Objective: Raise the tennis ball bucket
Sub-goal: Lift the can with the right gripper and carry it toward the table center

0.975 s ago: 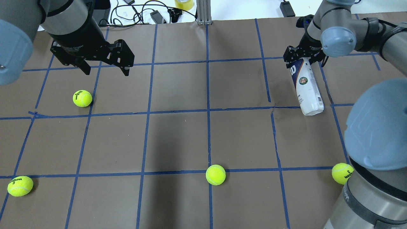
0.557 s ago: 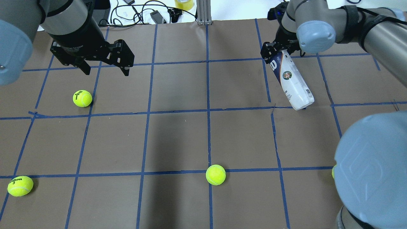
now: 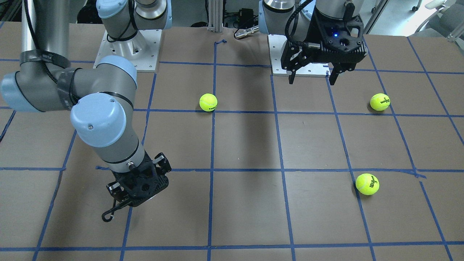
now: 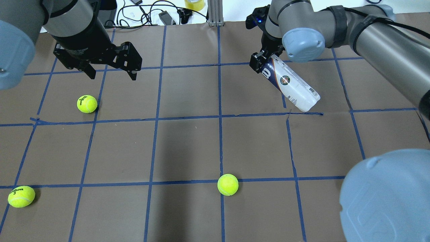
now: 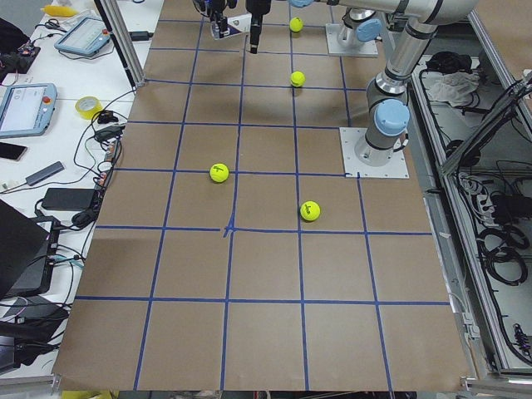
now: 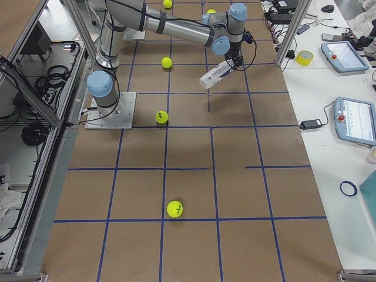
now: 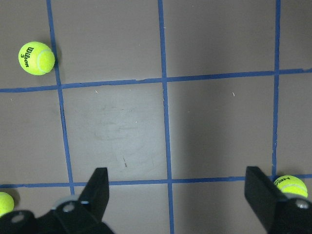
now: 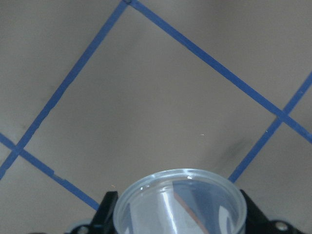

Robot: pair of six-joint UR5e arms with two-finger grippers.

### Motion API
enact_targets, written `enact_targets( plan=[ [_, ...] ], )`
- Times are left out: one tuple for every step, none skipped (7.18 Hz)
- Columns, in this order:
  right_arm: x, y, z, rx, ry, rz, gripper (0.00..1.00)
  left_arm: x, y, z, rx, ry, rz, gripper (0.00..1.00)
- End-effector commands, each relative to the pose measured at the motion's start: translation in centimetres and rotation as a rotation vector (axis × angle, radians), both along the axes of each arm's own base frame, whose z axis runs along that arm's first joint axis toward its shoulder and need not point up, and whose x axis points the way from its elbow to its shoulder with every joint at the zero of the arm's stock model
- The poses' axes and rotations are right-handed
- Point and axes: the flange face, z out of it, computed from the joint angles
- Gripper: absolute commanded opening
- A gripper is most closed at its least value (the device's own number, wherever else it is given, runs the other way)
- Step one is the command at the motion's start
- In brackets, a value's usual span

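The tennis ball bucket is a clear can with a white and navy label. It hangs tilted above the table at the far right, its free end pointing down toward the robot. My right gripper is shut on its navy end. The can also shows in the exterior right view, off the table. Its clear round rim sits between the fingers in the right wrist view. In the front-facing view the right wrist hides the can. My left gripper is open and empty, high over the far left.
Yellow-green tennis balls lie on the brown gridded table: one under the left gripper, one at the near left, one at the near middle. My right elbow covers the near right corner. Cables lie beyond the far edge.
My right arm has swung the can leftward toward the table's middle and tilted it further, its free end now off the table. The left arm has not moved.
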Motion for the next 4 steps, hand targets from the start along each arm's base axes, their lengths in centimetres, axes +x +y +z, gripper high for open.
enact_targets(
  plan=[
    [3.5, 1.4, -1.0, 0.004, 0.016, 0.255, 0.00, 0.0, 0.0, 0.0, -0.001, 0.000, 0.002, 1.00],
    [5.2, 3.2, -2.7, 0.036, 0.022, 0.287, 0.00, 0.0, 0.0, 0.0, -0.001, 0.000, 0.000, 1.00],
    [8.8, 4.8, -3.2, 0.007, 0.050, 0.344, 0.00, 0.0, 0.0, 0.0, 0.000, 0.002, 0.000, 1.00],
    [11.5, 5.7, -4.7, -0.011, 0.093, 0.417, 0.00, 0.1, 0.0, 0.1, -0.002, 0.000, 0.002, 1.00]
  ],
)
